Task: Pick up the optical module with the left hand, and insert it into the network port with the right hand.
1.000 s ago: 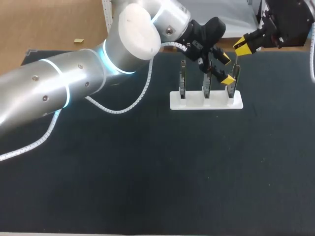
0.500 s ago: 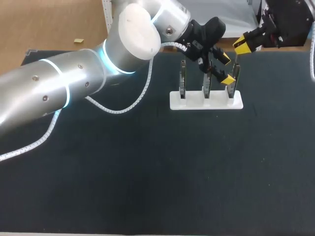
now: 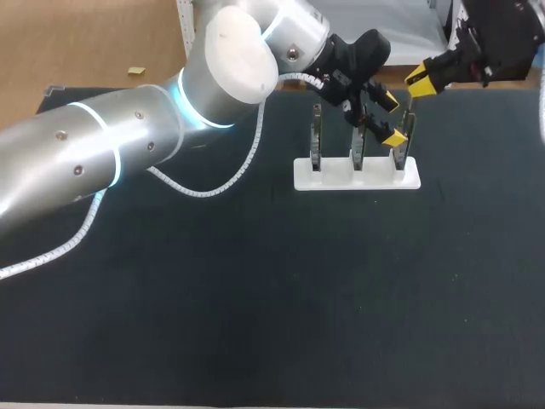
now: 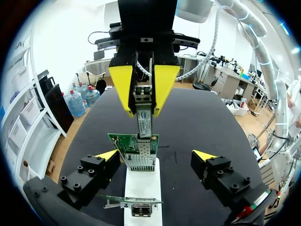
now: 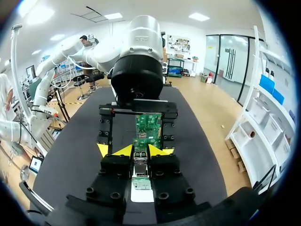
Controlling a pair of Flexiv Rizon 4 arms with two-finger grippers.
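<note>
The right arm [image 3: 502,38] has hardly moved; the left arm [image 3: 128,145] has stayed put. The yellow fingertips of the right gripper [image 4: 143,92] clamp the slim silver optical module [image 4: 145,117]. Its free end reaches the upright green circuit board [image 4: 139,148]; whether they touch is unclear. The left gripper [image 4: 156,155] stands wide apart, one finger either side of that board. The board sits in a white slotted stand [image 3: 358,177] near the black desk's [image 3: 255,298] far edge.

Silver arm [image 3: 128,145] (glowing blue rings [image 3: 182,95]).
</note>
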